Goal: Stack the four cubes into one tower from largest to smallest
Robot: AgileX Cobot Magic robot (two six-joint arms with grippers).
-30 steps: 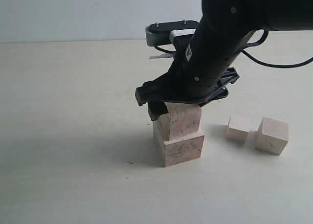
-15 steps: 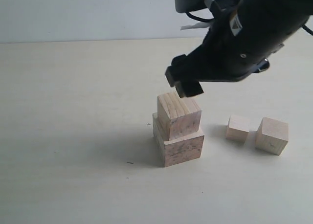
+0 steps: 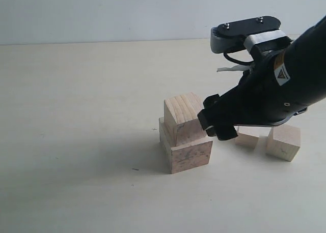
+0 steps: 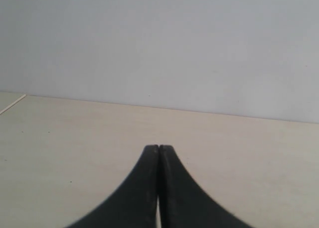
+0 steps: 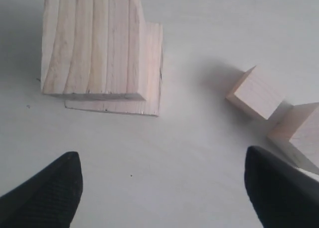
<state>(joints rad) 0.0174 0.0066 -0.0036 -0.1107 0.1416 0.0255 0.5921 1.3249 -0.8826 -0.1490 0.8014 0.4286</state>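
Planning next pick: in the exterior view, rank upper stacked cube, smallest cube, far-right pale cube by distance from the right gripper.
1. upper stacked cube, just left of the right gripper, and smallest cube, just right of it: too close to call.
2. far-right pale cube, beyond the smallest cube: farthest.

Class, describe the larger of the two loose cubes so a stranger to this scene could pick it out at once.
Find the two-cube stack in the middle of the table. To its right in the exterior view, two pale loose cubes sit side by side. The wanted cube is farther from the stack and plainly bigger than its small neighbour.
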